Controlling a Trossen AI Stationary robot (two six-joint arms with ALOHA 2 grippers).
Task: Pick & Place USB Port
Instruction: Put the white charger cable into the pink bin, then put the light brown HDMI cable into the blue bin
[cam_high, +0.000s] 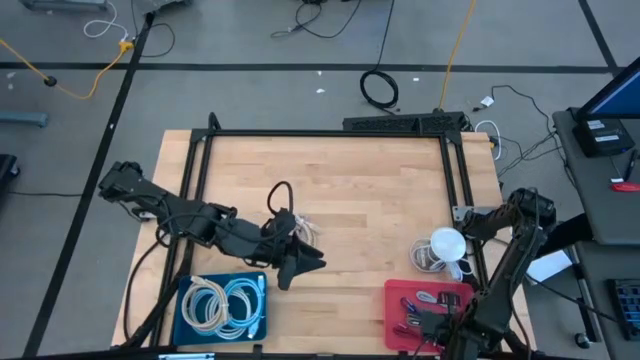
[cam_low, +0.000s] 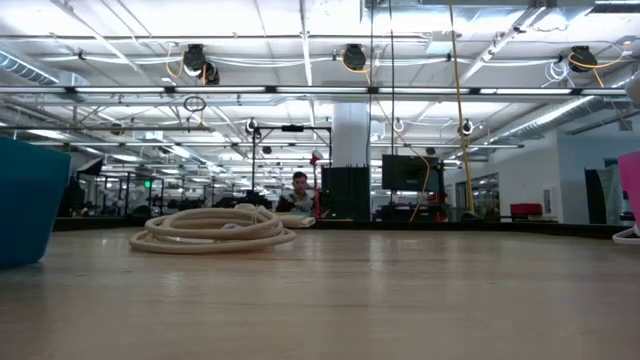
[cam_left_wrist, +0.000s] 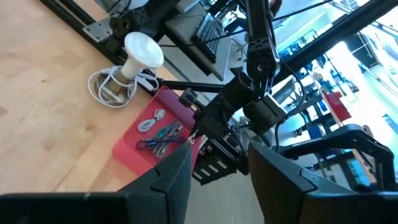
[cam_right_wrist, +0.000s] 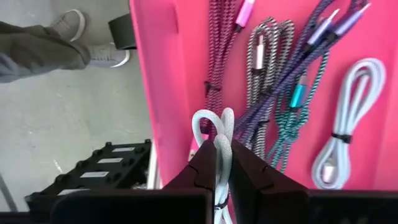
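My right gripper (cam_right_wrist: 222, 163) is down over the near part of the red tray (cam_high: 400, 295) and is shut on a bundled white USB cable (cam_right_wrist: 214, 127). Several other cables, braided purple, teal and white, lie in the tray (cam_right_wrist: 280, 68). My left gripper (cam_left_wrist: 221, 168) is open and holds nothing. It hovers above the table's middle (cam_high: 303, 262), just beyond the blue tray (cam_high: 190, 325). A loose white cable coil (cam_high: 303, 232) lies flat on the wood beside it and also shows in the low view (cam_low: 213, 228). My right gripper pinches the white cable bundle between its two fingers, just below the bundle's looped end (cam_right_wrist: 215, 142). The loops stick out past the fingertips (cam_right_wrist: 205, 163). The rest of the bundle runs back between the fingers and is hidden there. Whether it is lifted clear does not show.
The blue tray holds coiled white cables (cam_high: 225, 303). A black cable (cam_high: 280, 195) loops from my left arm's wrist. A white bulb-shaped object (cam_high: 447, 243) stands on a small white coil near the red tray. A black frame (cam_high: 330, 133) borders the table. A person's legs (cam_right_wrist: 43, 43) show beyond the tray.
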